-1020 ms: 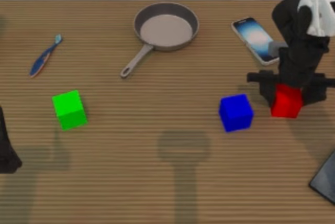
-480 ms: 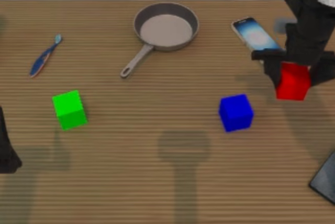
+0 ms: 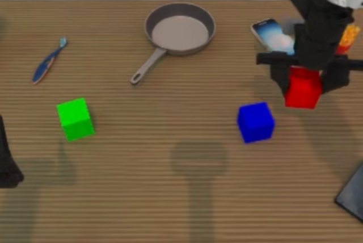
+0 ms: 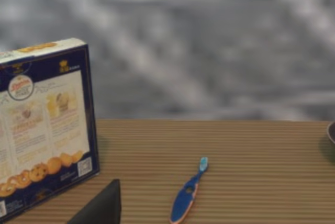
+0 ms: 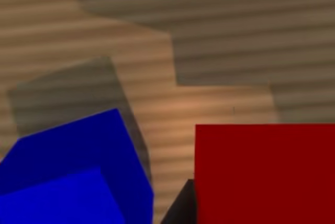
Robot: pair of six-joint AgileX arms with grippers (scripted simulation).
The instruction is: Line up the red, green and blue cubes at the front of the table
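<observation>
My right gripper [image 3: 303, 79] is shut on the red cube [image 3: 302, 91] [image 5: 264, 174] and holds it above the table [image 3: 170, 197] at the right, near the back. The blue cube [image 3: 255, 121] [image 5: 68, 177] rests on the table just left of and in front of it. Far to the left sits the green cube [image 3: 75, 118]. My left gripper [image 3: 7, 166] is parked at the left edge, open, with one dark finger [image 4: 102, 205] showing in the left wrist view.
A grey pan [image 3: 180, 27] lies at the back centre, a toothbrush [image 3: 48, 61] [image 4: 187, 198] at the back left. A phone [image 3: 275, 36] and a fries carton [image 3: 347, 37] sit behind the right arm. A dark flat object [image 3: 353, 192] is at the front right. A biscuit box [image 4: 42, 124] stands left.
My right gripper has lifted the red cube off the table, carried it towards the back, then shifted it left. The blue and green cubes and the left arm have not moved.
</observation>
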